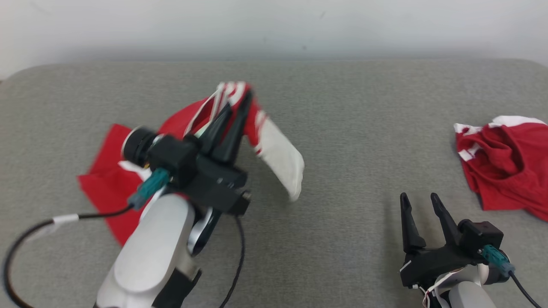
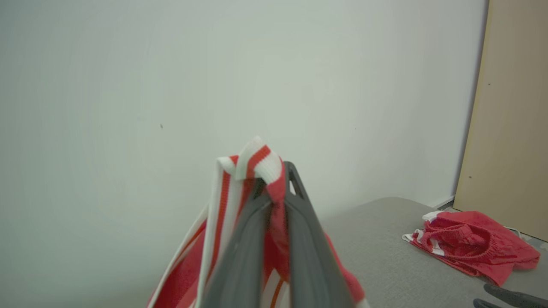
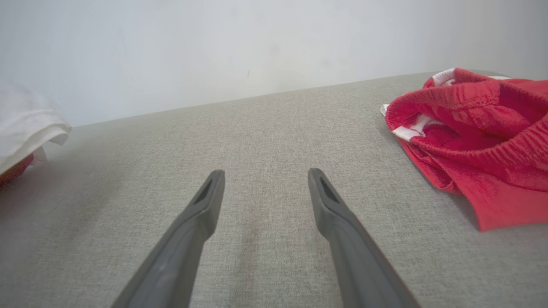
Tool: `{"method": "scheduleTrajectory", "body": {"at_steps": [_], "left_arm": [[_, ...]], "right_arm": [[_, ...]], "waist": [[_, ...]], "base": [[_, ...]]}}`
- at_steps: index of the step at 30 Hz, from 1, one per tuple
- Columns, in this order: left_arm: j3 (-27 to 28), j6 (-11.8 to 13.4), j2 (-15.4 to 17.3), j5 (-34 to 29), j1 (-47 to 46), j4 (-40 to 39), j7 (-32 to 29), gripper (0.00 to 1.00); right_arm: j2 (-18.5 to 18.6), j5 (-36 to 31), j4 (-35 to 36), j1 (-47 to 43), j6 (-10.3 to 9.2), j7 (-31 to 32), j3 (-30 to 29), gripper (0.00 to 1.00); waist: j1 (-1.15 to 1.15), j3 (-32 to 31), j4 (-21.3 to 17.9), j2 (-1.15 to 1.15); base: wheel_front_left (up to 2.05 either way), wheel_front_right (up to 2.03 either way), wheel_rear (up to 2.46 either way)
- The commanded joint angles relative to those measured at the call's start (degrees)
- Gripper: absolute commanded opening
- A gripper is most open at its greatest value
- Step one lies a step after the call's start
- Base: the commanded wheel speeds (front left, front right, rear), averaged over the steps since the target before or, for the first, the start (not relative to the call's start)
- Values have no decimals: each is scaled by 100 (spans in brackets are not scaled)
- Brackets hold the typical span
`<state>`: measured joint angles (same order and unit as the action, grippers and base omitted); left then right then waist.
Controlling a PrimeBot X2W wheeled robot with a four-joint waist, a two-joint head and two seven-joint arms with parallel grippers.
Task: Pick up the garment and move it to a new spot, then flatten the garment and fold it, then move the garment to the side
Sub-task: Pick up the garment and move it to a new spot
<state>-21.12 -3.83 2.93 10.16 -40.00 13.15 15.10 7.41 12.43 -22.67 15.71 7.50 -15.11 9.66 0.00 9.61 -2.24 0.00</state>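
Pinching the red-and-white garment (image 1: 102, 175) in the left gripper (image 1: 239, 100), fingers pressed together on a striped ribbed edge, seen close up in the left wrist view. Holding that edge up off the grey padded surface (image 1: 342, 107), toward the back left in the head view. Draping a white sleeve-like flap down to the right of the fingers. Leaving a red panel lying on the surface below and to the left of the arm. Blurring in the head view, so cannot tell whether the white flap is touching down.

Blocking the middle of the garment from the head camera with the pale left forearm (image 1: 150, 252) and the dark wrist housing. Looping a black cable (image 1: 25, 239) from a teal connector (image 1: 150, 186) out over the lower left of the surface, crossing the red panel's near corner.

Keeping the right gripper (image 1: 418, 196) low at the front right, fingers spread wide apart, gripping nothing, pointing away across the grey surface. Hovering there, just above the surface.

Sharing the surface with a second red garment (image 1: 505, 167), crumpled and white-trimmed, lying at the far right, well apart from the held one. Sitting near the right gripper, to its right and further back, not touching it.

Backing onto a plain pale wall (image 1: 274, 25), with a beige panel (image 2: 509, 119) standing past the surface's right end in the left wrist view.
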Motion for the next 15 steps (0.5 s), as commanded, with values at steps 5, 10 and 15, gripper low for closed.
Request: {"method": "scheduleTrajectory", "body": {"at_steps": [5, 10, 15], "left_arm": [[-538, 291, 3, 852, -577, -289, 9, 0], [-504, 501, -1, 1179, -616, -418, 9, 0], [29, 538, 6, 1103, -71, -119, 9, 0]], "right_arm": [[-11, 51, -9, 35, -2, -5, 7, 100], [-12, 65, -10, 67, -2, -4, -38, 100], [-41, 39, 4, 72, -2, -4, -74, 100]], "waist": [[0, 72, -307, 0], [0, 127, -323, 0], [0, 133, -168, 0]], "base": [[0, 0, 0], [0, 0, 0], [0, 0, 0]]}}
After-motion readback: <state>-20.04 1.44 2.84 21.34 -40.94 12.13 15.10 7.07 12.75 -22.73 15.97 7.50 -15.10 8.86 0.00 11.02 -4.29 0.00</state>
